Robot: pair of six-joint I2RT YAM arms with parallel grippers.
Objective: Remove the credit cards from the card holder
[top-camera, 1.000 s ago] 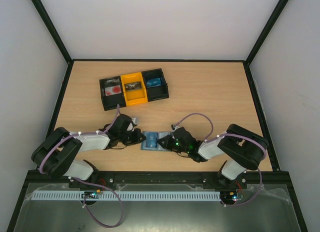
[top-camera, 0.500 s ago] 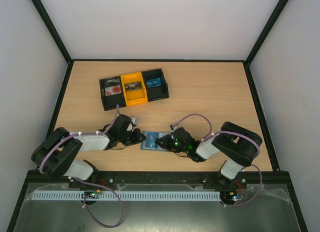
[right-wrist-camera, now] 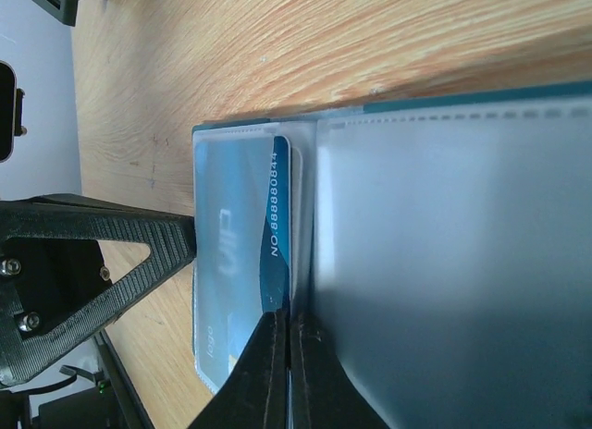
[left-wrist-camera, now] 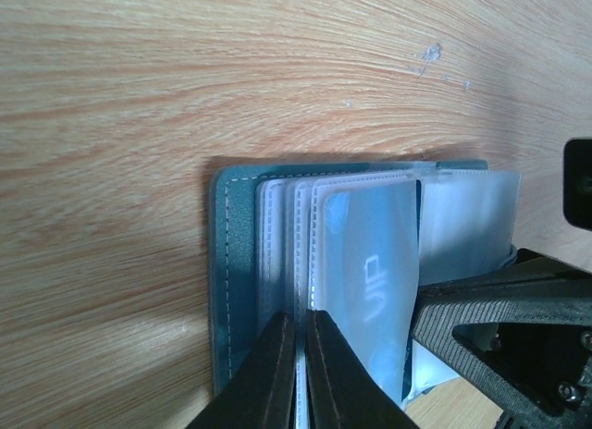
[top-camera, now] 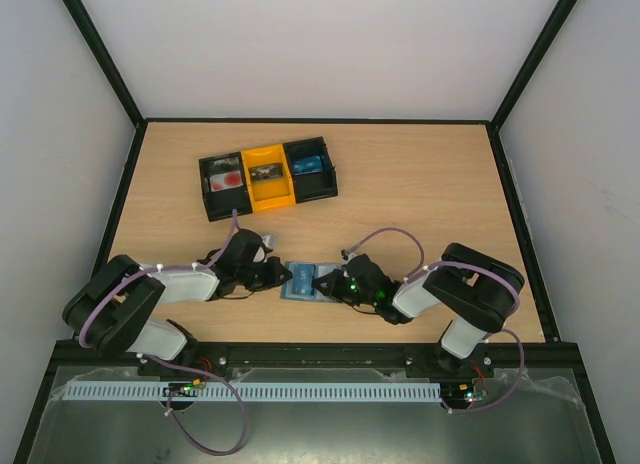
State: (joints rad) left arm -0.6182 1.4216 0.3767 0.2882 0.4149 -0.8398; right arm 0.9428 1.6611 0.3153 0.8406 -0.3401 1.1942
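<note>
Lying open on the table (top-camera: 420,184), the card holder (top-camera: 300,282) shows a blue credit card (right-wrist-camera: 240,226); the left fingers (left-wrist-camera: 268,373) pinch its sleeve edges. Pinching the card's edge are the right fingers (right-wrist-camera: 319,373).

The desk (left-wrist-camera: 185,96) beyond the left hand (left-wrist-camera: 298,335) is pale wood-grain board, smooth with a soft sheen and a few small specks. The card holder (left-wrist-camera: 220,263) at that hand's fingertips has a matt, slate-teal, leather-like cover with white stitching. Its sleeves (left-wrist-camera: 467,216) are thin, frosted clear plastic, slightly shiny. The credit card (right-wrist-camera: 242,235) at the right hand's (right-wrist-camera: 285,332) fingertips is smooth blue plastic with white print. Both hands' fingers are matt black plastic.
</note>
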